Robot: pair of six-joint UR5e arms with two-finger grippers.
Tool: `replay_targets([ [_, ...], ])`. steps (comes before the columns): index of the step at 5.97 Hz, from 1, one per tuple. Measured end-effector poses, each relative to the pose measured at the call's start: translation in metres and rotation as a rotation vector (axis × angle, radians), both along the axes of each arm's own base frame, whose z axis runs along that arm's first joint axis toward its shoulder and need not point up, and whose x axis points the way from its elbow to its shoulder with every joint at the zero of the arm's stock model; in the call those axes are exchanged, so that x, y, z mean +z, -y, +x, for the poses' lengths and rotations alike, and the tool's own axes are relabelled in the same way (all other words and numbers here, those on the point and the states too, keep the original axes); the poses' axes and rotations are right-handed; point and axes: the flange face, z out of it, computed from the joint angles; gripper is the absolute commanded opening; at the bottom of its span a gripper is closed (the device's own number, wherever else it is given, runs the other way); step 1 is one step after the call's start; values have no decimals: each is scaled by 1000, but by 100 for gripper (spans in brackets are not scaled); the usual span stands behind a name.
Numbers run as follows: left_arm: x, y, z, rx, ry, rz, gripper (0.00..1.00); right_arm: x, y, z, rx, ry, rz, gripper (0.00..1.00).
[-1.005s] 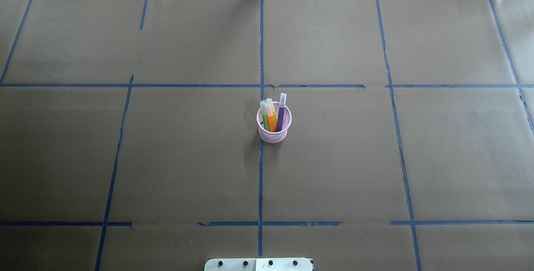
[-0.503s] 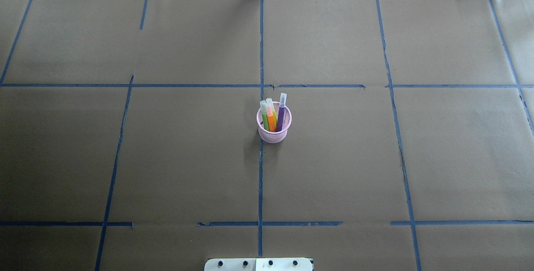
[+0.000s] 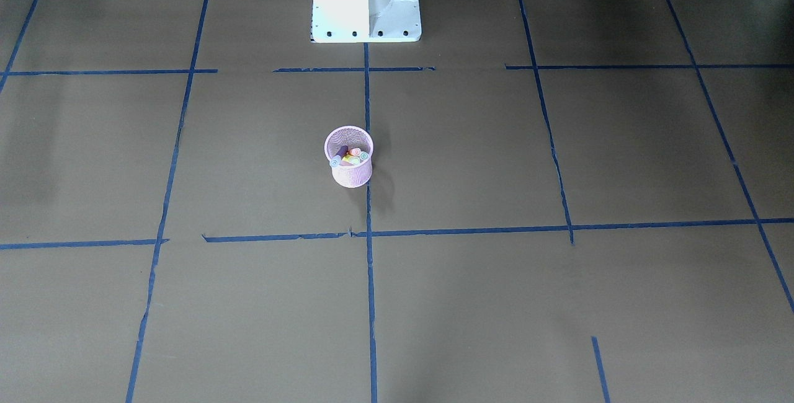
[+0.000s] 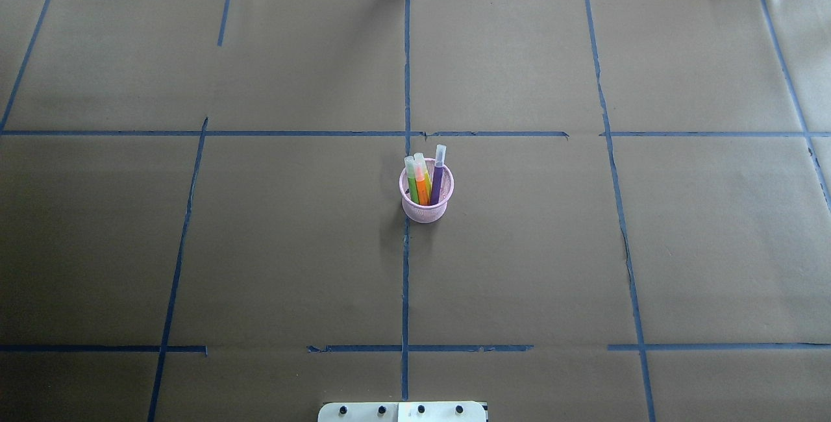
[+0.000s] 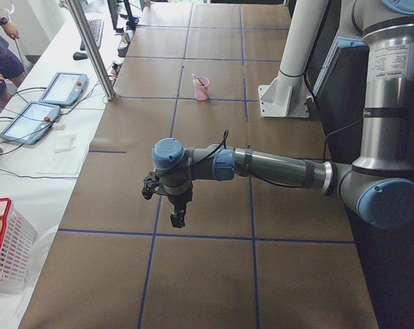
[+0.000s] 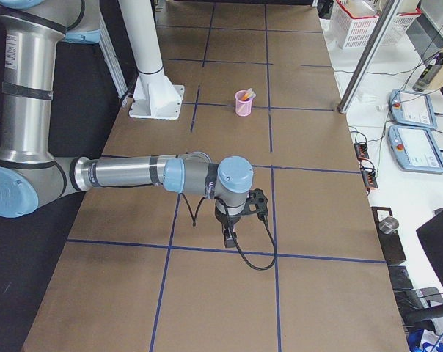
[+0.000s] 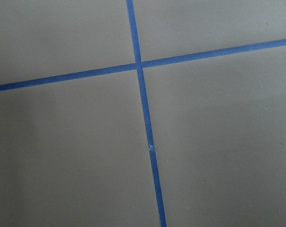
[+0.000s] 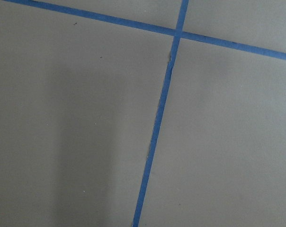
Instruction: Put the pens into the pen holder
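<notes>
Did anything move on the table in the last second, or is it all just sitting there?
Nothing visibly changed. The pink pen holder stands on the same spot in the overhead view, and the pens lean in it just as they did before.

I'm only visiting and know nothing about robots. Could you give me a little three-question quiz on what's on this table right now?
1. Which colour of pen in the pink pen holder stands nearest the robot's right side? A) green B) orange C) purple
2. True or false: one pen lies outside the holder.
3. Short answer: is either claw touching the holder?
Key: 1. C, the purple pen. 2. False; no pen shows outside it. 3. No; the left claw and right claw hang above the table, well away from it.
</notes>
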Motion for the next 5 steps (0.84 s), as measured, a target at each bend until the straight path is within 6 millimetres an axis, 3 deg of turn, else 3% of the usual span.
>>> replay_targets([
  [5, -1, 0, 0, 1, 0, 1, 100, -1, 0, -1, 2, 14, 1, 100],
])
